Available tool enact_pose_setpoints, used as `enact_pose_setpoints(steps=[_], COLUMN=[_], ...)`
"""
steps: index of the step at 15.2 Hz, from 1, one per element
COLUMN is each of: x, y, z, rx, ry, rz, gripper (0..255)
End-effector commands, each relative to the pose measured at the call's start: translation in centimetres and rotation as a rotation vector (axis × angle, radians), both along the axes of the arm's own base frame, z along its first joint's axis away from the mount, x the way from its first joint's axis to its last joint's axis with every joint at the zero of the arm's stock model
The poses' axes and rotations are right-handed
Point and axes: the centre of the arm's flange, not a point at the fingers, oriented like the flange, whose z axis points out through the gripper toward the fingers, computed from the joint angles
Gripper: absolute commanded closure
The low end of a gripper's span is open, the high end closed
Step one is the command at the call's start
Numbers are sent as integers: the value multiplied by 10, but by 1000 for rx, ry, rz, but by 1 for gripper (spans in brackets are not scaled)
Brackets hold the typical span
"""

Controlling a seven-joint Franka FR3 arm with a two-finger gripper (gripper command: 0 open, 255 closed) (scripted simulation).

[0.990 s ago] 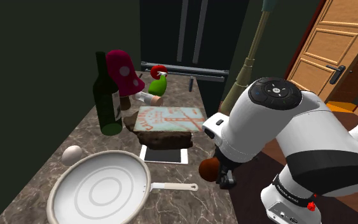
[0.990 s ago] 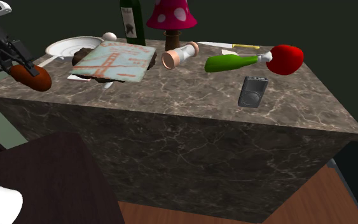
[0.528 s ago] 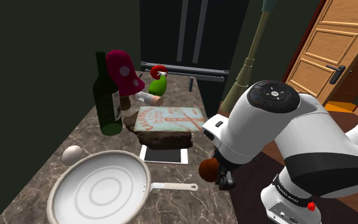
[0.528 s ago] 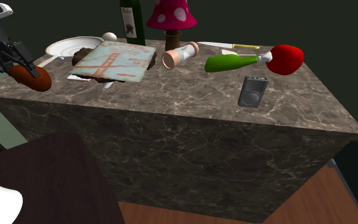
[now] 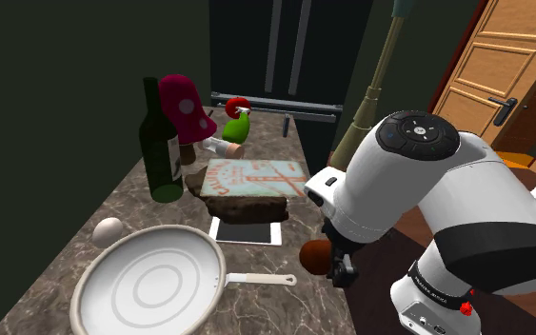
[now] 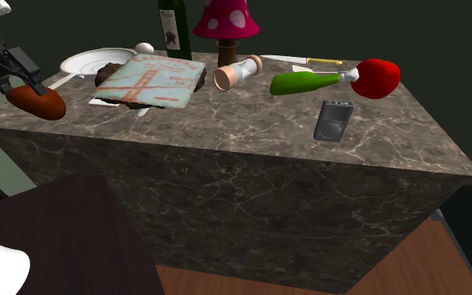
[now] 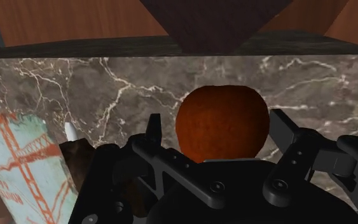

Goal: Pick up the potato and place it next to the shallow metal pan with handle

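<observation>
While the black gripper (image 7: 215, 132) holds its two fingers open around it, the reddish-brown potato (image 7: 220, 114) sits at the edge of the marble counter (image 6: 225, 126) on the side nearest the robot's stand. The potato rests on the stone. Seen from the shoulder view, the potato (image 5: 314, 254) lies a little beyond the end of the handle of the pale, shallow pan (image 5: 151, 285), apart from it and toward that view's right. A white tablet (image 5: 247, 231) lies flat just beyond the pan, partly under a book (image 5: 254, 181) with a red bridge drawn on its cover. An egg (image 5: 107, 230) rests close to the pan's far rim. Farther back stand a dark green bottle (image 5: 161, 143) and, just beside it, a pink mushroom ornament (image 5: 182, 105) with white spots.
</observation>
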Motion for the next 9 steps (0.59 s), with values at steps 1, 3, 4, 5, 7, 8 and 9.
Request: enact_pose_setpoints(steps=[1,3,4,5,7,8,9], x=[-3,-6,-6,-6,-6,-6,-6], y=[5,8,8,8,8,8,8], z=[21,31,31,31,31,31,31], rx=[-1,-1,-1,-1,-1,-1,-1], ry=[1,1,1,1,1,1,1], rz=[-1,-1,-1,-1,-1,-1,-1], gripper=[0,0,0,0,0,0,0])
